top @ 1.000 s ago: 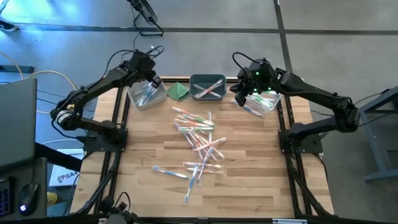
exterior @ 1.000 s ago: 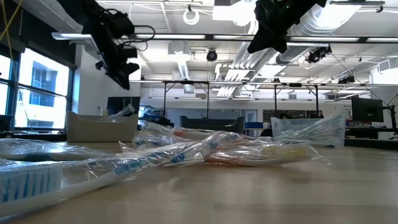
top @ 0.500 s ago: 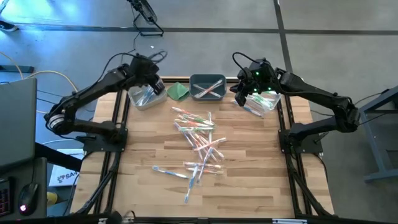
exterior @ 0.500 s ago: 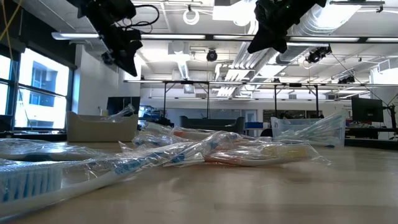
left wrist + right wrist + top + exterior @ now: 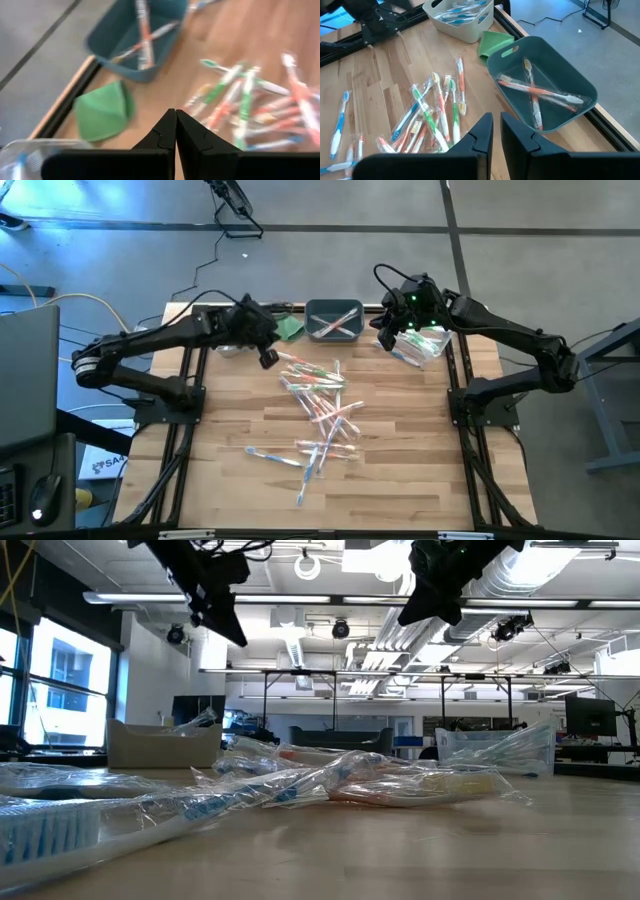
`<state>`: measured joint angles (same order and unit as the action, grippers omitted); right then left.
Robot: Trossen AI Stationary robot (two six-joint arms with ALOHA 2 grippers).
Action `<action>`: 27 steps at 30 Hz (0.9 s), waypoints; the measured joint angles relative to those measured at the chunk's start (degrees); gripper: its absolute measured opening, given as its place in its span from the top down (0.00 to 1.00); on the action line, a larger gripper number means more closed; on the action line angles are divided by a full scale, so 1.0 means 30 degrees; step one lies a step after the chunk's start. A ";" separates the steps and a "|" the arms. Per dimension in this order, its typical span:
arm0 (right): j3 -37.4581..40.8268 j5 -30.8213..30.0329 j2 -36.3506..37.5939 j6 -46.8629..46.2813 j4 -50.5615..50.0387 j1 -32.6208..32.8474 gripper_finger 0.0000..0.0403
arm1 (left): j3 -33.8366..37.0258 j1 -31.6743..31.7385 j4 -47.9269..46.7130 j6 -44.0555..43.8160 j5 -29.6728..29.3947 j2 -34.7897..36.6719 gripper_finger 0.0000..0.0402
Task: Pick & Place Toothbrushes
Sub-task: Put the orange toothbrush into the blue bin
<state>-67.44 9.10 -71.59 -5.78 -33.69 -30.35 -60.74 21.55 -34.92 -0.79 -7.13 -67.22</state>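
Blue, green and orange toothbrushes (image 5: pixel 318 405), teal bin (image 5: pixel 334 321), green cloth (image 5: pixel 291 328), pale striped wood table (image 5: pixel 400 470)

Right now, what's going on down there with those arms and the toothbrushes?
Left gripper shut, empty, above the toothbrush pile. Right gripper shut, empty, beside the teal bin. Nothing in the way.

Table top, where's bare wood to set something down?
Bare wood runs along the table's left, right and near edges around the toothbrush pile. The far edge is crowded: white bin, green cloth, teal bin, clear bin.
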 joint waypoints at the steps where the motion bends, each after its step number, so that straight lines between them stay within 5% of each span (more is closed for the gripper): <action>1: 0.0000 -0.0022 0.0000 0.0000 0.0000 0.0000 0.93 | 0.0003 -0.0354 0.0000 -0.0002 0.0215 0.0000 0.99; 27: 0.0000 -0.0058 0.0000 0.1013 0.0022 -0.0001 0.93 | 0.0010 -0.5732 -0.1019 -0.5221 0.0900 0.0000 0.99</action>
<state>-67.44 8.93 -71.59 -2.74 -33.63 -30.35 -60.71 4.35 -37.97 -16.46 -4.43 -67.22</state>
